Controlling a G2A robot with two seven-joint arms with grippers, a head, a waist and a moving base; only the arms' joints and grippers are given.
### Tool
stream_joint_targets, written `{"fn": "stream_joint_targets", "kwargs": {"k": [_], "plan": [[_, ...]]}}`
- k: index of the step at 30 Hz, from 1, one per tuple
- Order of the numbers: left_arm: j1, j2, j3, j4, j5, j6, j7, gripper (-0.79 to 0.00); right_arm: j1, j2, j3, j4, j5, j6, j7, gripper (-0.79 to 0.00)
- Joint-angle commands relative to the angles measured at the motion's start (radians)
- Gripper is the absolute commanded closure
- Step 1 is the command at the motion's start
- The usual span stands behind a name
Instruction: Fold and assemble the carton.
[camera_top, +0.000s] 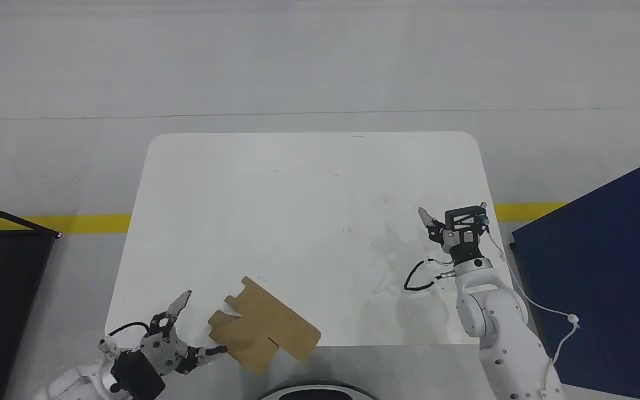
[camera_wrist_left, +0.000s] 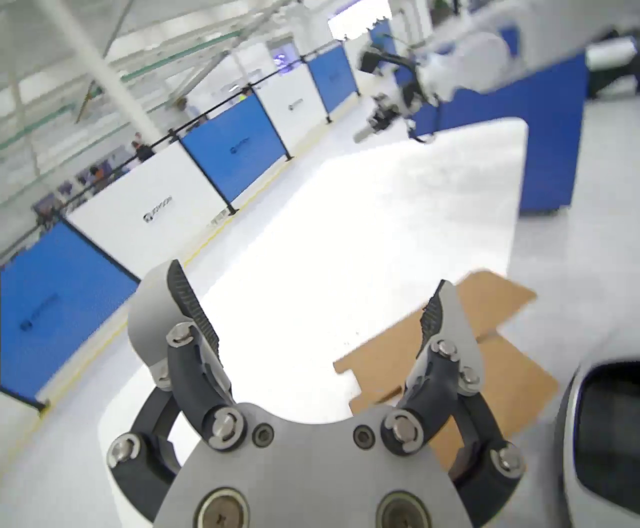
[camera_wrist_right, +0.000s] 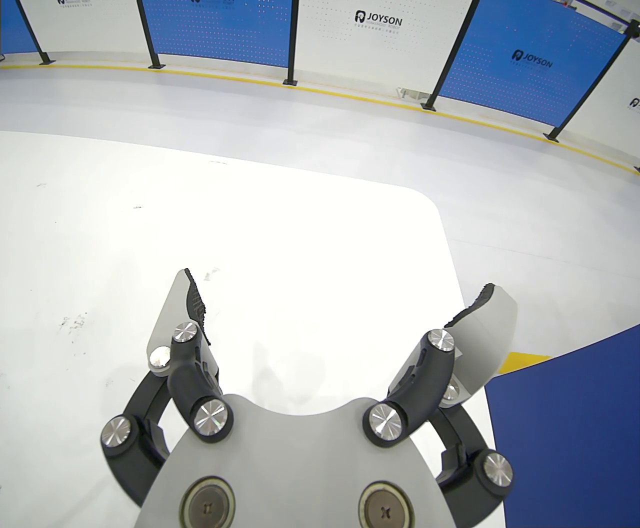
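- The white rectangular desk (camera_top: 310, 210) with rounded corners stood on a pale grey floor and carried the carton.
- A dark blue upright panel (camera_top: 590, 290) stood on the floor just beside the desk's right edge, near the right arm.
- A yellow stripe (camera_top: 90, 222) ran across the floor on both sides of the desk, passing behind it.
- The flat brown cardboard carton (camera_top: 265, 325), unfolded, with notched flaps along its edges, lay at the near edge of the desk on the robot's left side. It sat at an angle to that edge, and its nearest part hung out past the edge.
- The left gripper (camera_top: 200, 325) was at the near left corner of the desk, just beside the carton's left edge. Its jaws stood wide apart with nothing between them. One jaw tip was next to the cardboard, and whether it touched could not be told.
- The right gripper (camera_top: 452, 215) hung over the right side of the desk, close to the right edge and well apart from the carton. Its jaws were spread wide over bare desk and held nothing.
- A thin black cable (camera_top: 418, 280) looped out from the right arm's wrist above the desk, behind that gripper.
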Motion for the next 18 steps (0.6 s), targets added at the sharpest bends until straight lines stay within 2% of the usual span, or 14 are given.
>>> {"fn": "stream_joint_targets", "kwargs": {"k": [1, 3, 13, 18], "plan": [[0.03, 0.006, 0.0, 0.0, 0.153, 0.083, 0.058, -0.785, 0.0, 0.0, 0.0, 0.0, 0.0, 0.0, 0.0, -0.785], [0.055, 0.009, -0.007, 0.002, 0.169, 0.148, 0.084, -0.785, 0.0, 0.0, 0.0, 0.0, 0.0, 0.0, 0.0, -0.785], [0.054, 0.01, -0.006, 0.0, 0.183, 0.15, 0.075, -0.785, 0.0, 0.0, 0.0, 0.0, 0.0, 0.0, 0.0, -0.785], [0.087, 0.023, 0.038, -0.108, 0.509, 0.213, -0.048, -0.785, 0.0, 0.0, 0.0, 0.0, 0.0, 0.0, 0.0, -0.785]]}}
